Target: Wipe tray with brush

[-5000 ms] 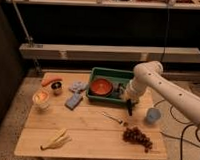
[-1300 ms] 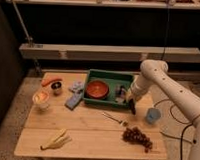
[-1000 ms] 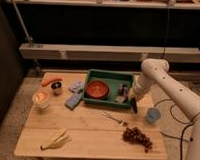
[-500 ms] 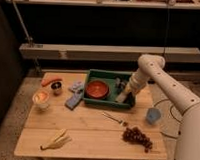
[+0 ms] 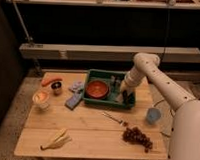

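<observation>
Change: we are swinging the two-finger gripper (image 5: 124,91), previously beside the green rectangular plastic tray (image 5: 108,102), inside it.
Pincer: clamping the black-handled brush (image 5: 114,85).
Meaning: wiping is underway.

No readable text, labels or numbers anywhere.

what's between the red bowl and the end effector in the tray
In the camera view, upright grey objects stand between the red-orange bowl and the shut end effector, all inside the green tray.
</observation>
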Available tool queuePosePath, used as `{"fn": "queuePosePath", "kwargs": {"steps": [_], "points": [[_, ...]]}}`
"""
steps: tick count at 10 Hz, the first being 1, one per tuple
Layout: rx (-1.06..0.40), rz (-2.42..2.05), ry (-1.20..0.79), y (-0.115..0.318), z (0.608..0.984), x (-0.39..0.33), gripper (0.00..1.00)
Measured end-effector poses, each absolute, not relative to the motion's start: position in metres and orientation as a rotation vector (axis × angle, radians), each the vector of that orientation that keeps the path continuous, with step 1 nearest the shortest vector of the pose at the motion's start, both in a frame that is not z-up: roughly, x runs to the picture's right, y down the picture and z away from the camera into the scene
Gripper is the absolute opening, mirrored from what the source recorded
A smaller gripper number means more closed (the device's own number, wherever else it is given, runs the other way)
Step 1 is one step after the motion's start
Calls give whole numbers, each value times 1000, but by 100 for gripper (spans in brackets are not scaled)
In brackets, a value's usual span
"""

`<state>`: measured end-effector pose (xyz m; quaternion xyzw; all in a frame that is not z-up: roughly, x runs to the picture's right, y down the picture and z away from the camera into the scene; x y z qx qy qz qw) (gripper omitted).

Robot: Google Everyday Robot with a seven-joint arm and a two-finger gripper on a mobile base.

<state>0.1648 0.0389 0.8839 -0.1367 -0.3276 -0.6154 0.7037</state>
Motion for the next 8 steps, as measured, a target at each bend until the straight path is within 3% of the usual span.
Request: {"fn": "queuePosePath", "kwargs": {"steps": [8], "points": [[-341,-1373,-753,78,840,187,0]]}}
